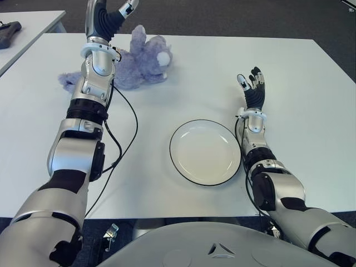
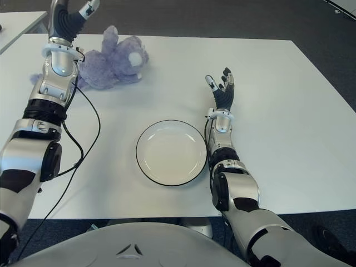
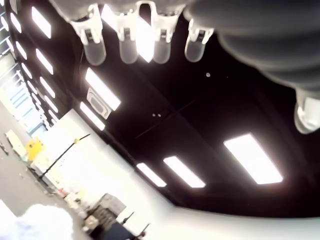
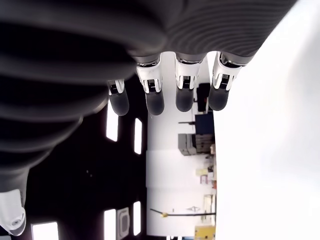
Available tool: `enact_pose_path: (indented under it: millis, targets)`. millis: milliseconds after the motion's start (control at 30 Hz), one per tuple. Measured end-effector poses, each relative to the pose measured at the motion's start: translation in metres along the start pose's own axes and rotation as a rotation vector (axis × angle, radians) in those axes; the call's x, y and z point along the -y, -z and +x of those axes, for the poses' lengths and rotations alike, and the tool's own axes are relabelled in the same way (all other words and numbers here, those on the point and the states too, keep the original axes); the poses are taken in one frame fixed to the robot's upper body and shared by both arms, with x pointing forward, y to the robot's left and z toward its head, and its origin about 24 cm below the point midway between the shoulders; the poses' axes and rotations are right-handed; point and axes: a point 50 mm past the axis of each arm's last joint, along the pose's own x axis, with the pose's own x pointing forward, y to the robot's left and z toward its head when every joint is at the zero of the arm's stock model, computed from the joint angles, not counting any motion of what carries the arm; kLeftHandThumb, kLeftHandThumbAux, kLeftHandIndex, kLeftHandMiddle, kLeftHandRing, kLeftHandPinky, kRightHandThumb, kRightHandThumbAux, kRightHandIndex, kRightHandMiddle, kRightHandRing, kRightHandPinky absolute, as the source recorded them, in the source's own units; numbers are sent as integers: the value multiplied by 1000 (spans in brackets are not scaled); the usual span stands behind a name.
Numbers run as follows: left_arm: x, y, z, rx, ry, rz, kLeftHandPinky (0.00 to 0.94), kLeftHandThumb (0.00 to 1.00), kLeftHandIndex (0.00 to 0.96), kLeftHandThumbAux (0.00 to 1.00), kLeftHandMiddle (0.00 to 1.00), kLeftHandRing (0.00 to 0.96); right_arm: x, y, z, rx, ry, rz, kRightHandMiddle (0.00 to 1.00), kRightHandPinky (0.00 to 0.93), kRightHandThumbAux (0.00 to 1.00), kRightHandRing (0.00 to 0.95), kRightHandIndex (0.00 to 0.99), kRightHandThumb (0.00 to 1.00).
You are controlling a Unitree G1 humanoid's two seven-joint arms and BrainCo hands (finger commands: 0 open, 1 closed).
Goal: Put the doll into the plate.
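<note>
White table [image 1: 222,67], dark floor [image 1: 250,16]

A purple plush doll [image 1: 140,61] lies on a white table [image 1: 222,72] beside the raised, empty left hand [image 1: 109,18]; right hand [image 1: 252,88] open near a white plate [image 1: 205,152].

We saw a white table [image 1: 183,83] carrying a purple plush doll [image 1: 139,61] at its far left part. A white plate [image 1: 204,152] with a dark rim lay empty nearer the front, well apart from the doll.
</note>
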Motion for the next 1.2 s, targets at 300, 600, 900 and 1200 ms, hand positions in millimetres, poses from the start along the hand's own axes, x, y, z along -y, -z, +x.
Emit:
enact_pose_path:
  millis: [300, 600, 900, 1200]
  targets:
    - [7, -4, 8, -4, 50, 74, 28, 131, 24, 291, 40, 22, -1, 0, 0, 1, 3, -1, 85, 46, 553, 52, 66, 0]
    - [14, -5, 11, -4, 95, 130, 28, 116, 40, 271, 34, 21, -3, 0, 0, 1, 1, 1, 87, 48, 556, 55, 68, 0]
    - [20, -2, 12, -21, 137, 178, 36, 130, 64, 281, 48, 31, -3, -1, 0, 2, -2, 2, 84, 42, 566, 50, 72, 0]
    - [24, 5, 10, -53, 170, 212, 38, 153, 45, 281, 47, 37, -4, -1, 0, 2, -4, 3, 80, 34, 555, 45, 64, 0]
